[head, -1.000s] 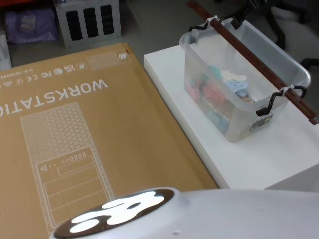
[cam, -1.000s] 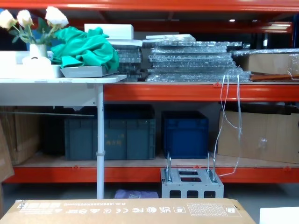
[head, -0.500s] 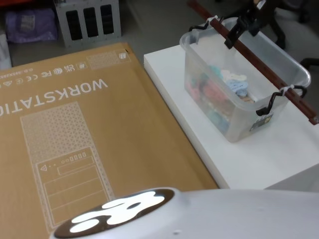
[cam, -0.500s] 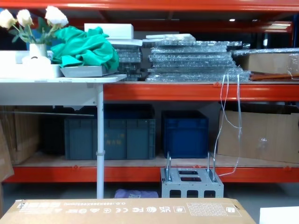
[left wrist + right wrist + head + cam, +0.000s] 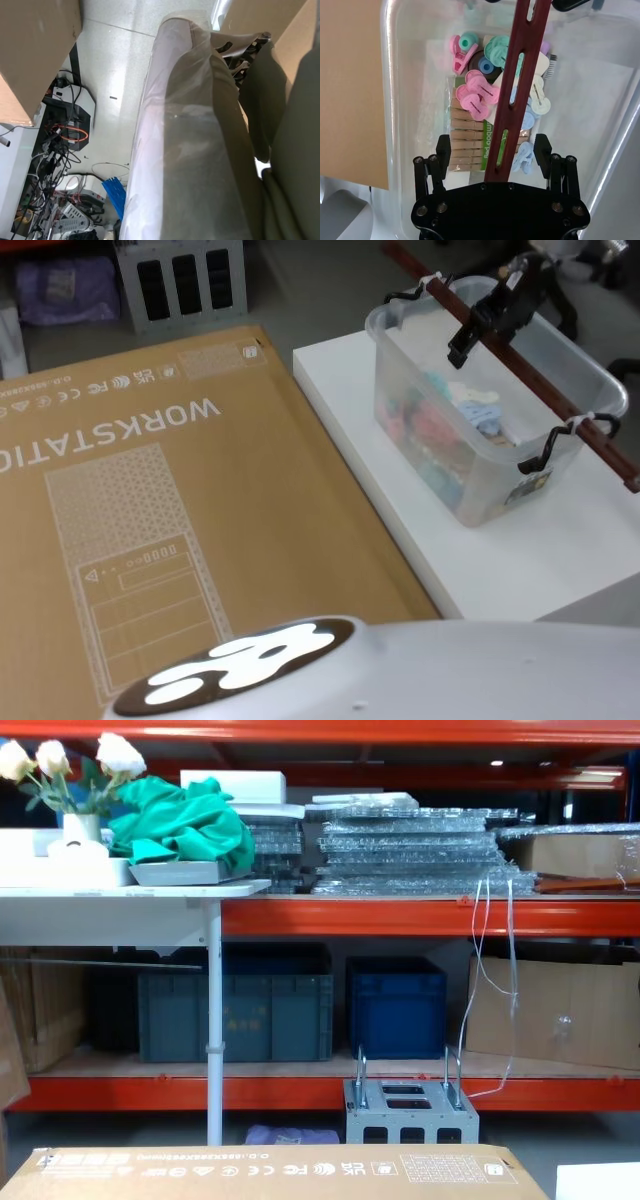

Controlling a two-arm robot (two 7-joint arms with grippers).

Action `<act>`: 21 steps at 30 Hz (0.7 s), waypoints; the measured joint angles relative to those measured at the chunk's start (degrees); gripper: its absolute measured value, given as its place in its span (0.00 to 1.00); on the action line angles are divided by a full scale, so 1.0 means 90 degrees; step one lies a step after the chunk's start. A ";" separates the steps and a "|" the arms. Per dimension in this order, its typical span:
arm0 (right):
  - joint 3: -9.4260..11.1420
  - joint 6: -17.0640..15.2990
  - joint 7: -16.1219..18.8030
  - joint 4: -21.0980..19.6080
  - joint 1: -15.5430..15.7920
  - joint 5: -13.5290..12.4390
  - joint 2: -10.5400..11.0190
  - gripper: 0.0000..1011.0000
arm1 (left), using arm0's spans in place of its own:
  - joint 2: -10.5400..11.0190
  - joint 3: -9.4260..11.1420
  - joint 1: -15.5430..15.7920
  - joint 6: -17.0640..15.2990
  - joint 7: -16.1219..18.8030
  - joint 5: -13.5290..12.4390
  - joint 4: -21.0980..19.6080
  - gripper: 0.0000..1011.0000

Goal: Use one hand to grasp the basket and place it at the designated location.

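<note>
Rack: we see an orange shelf rack [image 5: 400, 915] across the room in the chest view, with dark blue crates [image 5: 395, 1010] on its lower shelf and a grey metal box [image 5: 410, 1115] on the floor before it.
Cardboard box: a big flat brown cardboard box [image 5: 150, 520] lies to our left of the counter, and their edges run just beside each other.
Counter: the white counter [image 5: 560, 550] lies to our front right and carries the basket.
Basket: the clear plastic basket [image 5: 470, 495] stands upright on the counter towards its far end, its near corner well back from the counter's front edge.
Bar: a reddish-brown wooden bar [image 5: 540, 390] lies lengthwise over the basket's open top and sticks out past the rim at both ends. White ties and black hooks fix it there.
Right pincer: our right pincer [image 5: 468, 340] sits over the far half of the bar. In the wrist view the pincer [image 5: 493, 147] is spread wide, one of the fingers [image 5: 443, 150] on each side of the bar, with a gap at both sides.
Contents: pink and mint clips [image 5: 477, 95] and a row of wooden pegs [image 5: 467, 137] lie on the basket's floor under the bar.
</note>
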State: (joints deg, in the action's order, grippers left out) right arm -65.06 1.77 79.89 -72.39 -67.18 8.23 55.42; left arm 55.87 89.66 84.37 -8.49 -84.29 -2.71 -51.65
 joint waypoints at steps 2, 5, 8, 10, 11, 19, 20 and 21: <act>0.0000 0.0019 0.0026 0.0057 0.0023 0.0004 -0.0038 0.99 | 0.0000 0.0000 0.0000 0.0000 0.0000 0.0000 0.0000 0.00; 0.0011 0.0059 0.0065 0.0165 0.0060 0.0022 -0.0106 0.99 | 0.0000 0.0000 0.0000 0.0000 0.0000 0.0000 0.0000 0.00; 0.0016 0.0096 0.0118 0.0269 0.0085 0.0050 -0.0181 0.99 | 0.0000 0.0000 0.0000 0.0000 0.0000 0.0000 0.0000 0.00; 0.0016 0.0115 0.0155 0.0323 0.0089 0.0070 -0.0222 0.99 | 0.0000 0.0000 0.0000 0.0000 0.0000 0.0000 -0.0001 0.00; 0.0016 0.0116 0.0161 0.0328 0.0090 0.0075 -0.0228 0.99 | 0.0000 0.0000 0.0000 0.0000 0.0000 0.0000 0.0000 0.00; 0.0017 0.0110 0.0149 0.0303 0.0091 0.0075 -0.0207 0.99 | 0.0000 0.0000 0.0000 0.0000 0.0000 0.0000 0.0000 0.00; 0.0017 0.0110 0.0147 0.0301 0.0090 0.0075 -0.0206 0.99 | 0.0000 0.0000 0.0000 0.0000 0.0000 0.0000 0.0000 0.00; 0.0017 0.0109 0.0144 0.0297 0.0090 0.0075 -0.0204 0.99 | 0.0000 0.0000 0.0000 0.0000 0.0000 0.0000 0.0000 0.00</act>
State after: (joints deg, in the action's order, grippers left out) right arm -64.90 2.74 81.19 -69.71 -66.37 8.91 53.59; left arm 55.88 89.66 84.37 -8.49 -84.29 -2.71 -51.65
